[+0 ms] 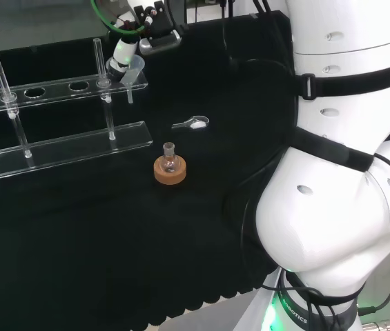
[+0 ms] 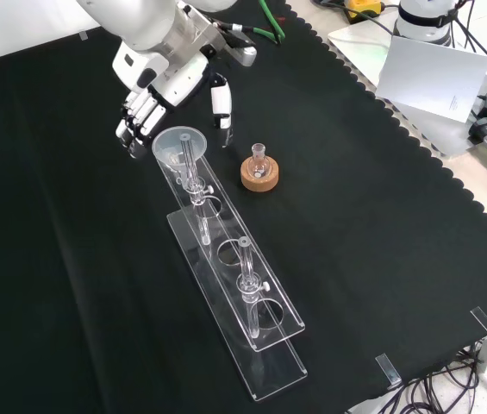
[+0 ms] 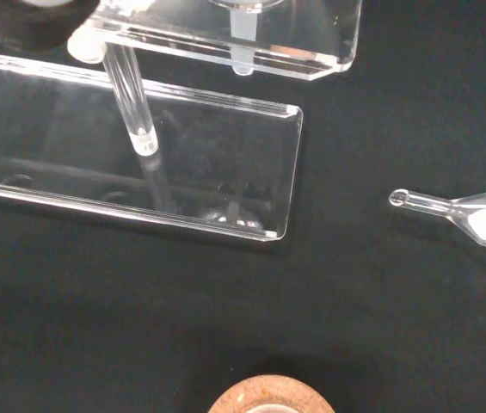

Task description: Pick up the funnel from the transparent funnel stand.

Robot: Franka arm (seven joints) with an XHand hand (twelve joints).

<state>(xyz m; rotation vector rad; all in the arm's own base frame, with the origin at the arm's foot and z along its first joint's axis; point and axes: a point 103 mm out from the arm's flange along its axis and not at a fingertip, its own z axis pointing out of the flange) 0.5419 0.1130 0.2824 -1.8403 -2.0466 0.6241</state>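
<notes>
The hand (image 2: 159,93) hung over the far end of the tabletop (image 2: 372,216) in the front view, its fingers (image 2: 133,121) bent downward just left of the funnel (image 2: 180,145) and its thumb (image 2: 220,101) held apart to the funnel's right; whether any fingertip touched the funnel's rim could not be told. In the head view the hand (image 1: 127,49) stood just above and left of the funnel (image 1: 133,74), close against it.

There was one funnel, and it sat in the end hole of the clear stand (image 2: 252,323), its wide mouth up and its stem hanging through the upper shelf. The stand was a single piece of two long plates joined by two upright rods (image 2: 247,285). The head view showed further round holes (image 1: 79,86) along the upper plate, all of them bare.

One small round flask (image 2: 259,162) stood upright on one cork ring (image 2: 260,176), just right of the stand's far end in the front view. The head view showed them nearer the front edge than the stand.

One small clear scoop (image 1: 192,124) lay flat on the cloth behind the cork ring and right of the stand's end in the head view. The wrist view showed the scoop (image 3: 462,212) with white in its bowl, the corner of the stand's base plate (image 3: 225,172), and the top of the cork ring (image 3: 268,397).
</notes>
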